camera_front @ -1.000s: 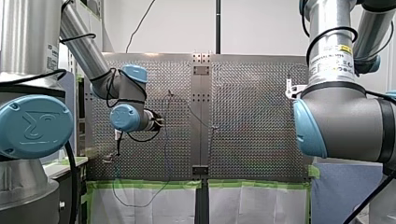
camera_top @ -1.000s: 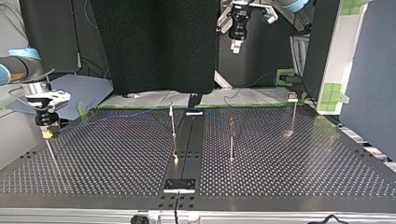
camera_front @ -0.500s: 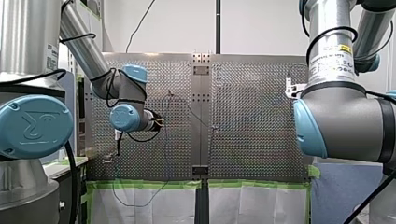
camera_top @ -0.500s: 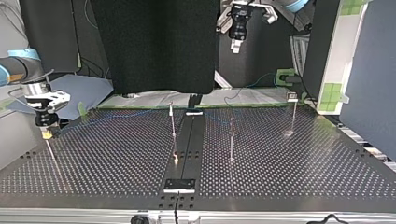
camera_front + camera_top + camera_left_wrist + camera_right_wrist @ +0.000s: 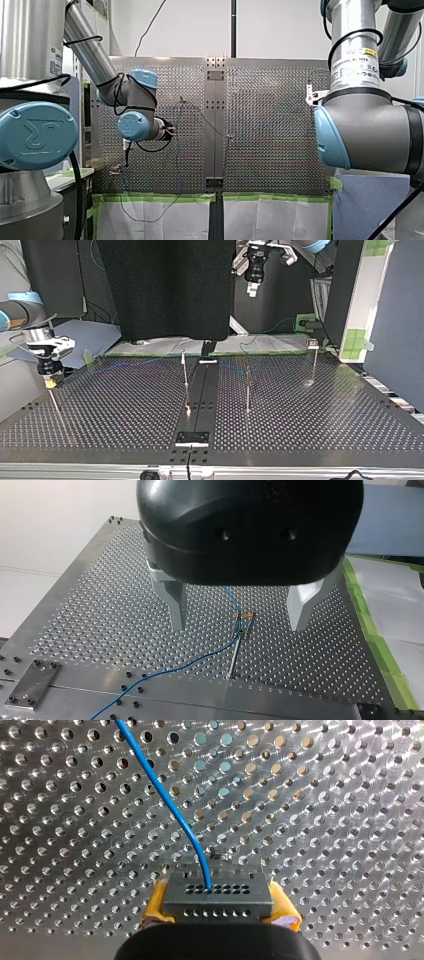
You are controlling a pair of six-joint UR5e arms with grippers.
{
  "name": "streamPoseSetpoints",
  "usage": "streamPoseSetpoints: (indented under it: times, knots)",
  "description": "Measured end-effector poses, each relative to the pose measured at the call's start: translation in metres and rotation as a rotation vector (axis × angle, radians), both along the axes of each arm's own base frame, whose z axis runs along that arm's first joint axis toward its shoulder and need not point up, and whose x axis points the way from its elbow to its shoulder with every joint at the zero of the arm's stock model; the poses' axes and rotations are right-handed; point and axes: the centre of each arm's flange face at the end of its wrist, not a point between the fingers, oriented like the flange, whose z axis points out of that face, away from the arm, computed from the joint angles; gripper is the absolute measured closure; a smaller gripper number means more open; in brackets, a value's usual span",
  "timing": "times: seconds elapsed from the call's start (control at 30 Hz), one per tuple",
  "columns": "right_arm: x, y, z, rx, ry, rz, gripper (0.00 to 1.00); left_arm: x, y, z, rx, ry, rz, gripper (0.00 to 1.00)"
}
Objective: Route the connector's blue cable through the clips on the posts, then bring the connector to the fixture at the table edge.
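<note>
In the right wrist view my right gripper (image 5: pixel 217 920) is shut on the grey connector (image 5: pixel 217 895), squeezed between yellow pads (image 5: pixel 156 907). The blue cable (image 5: pixel 165 795) leaves the connector's top and runs off over the perforated plate. In the top view that gripper (image 5: pixel 50 382) hangs low over the table's left edge. My left gripper (image 5: pixel 240 612) stands open, its metal fingers (image 5: pixel 176 605) astride a post's clip (image 5: pixel 245 617) below it, where the blue cable (image 5: pixel 185 667) passes. In the top view it (image 5: pixel 253 287) hangs high at the back.
Three thin posts (image 5: pixel 185 371) (image 5: pixel 247 390) (image 5: pixel 314 362) stand on the perforated table (image 5: pixel 125 410). A dark central rail ends in a black plate (image 5: pixel 192 438) at the near edge. Green tape (image 5: pixel 160 198) lines the table's edge in the front view.
</note>
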Motion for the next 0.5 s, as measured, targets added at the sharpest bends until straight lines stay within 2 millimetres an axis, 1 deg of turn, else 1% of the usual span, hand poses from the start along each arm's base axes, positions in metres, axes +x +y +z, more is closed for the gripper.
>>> streamPoseSetpoints:
  times: [0.5]
  knots:
    - [0.0017,0.0005,-0.0005,-0.007,0.007,0.011,1.0,-0.0001,-0.0001,0.0,0.0,0.0,-0.001,0.0]
